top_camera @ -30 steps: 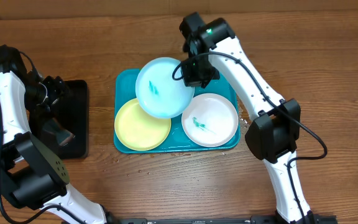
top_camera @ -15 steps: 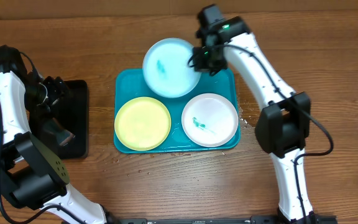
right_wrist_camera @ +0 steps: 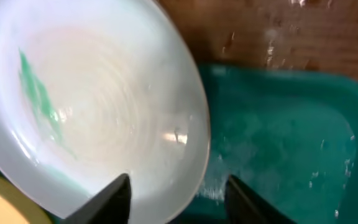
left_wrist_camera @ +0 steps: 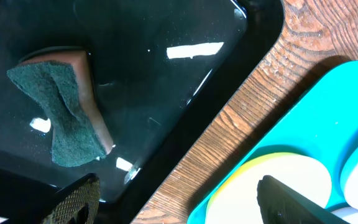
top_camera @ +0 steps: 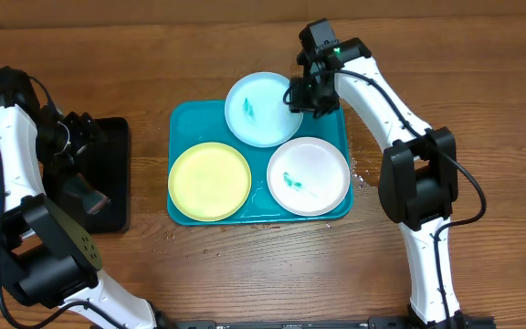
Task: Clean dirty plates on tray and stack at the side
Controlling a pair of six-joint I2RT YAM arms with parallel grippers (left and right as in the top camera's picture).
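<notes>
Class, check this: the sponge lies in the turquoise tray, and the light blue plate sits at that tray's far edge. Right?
Not quite. The sponge lies in the black tray, as the left wrist view shows. The light blue plate does sit at the far edge of the turquoise tray.

The tabletop (top_camera: pixel 272 274) under me was brown wood with dark wavy lines in it. Little drops of water (top_camera: pixel 362 175) sat on it and shone in the light. Along the far edge ran a paler brown strip (top_camera: pixel 153 9); I could not tell what it was.
</notes>
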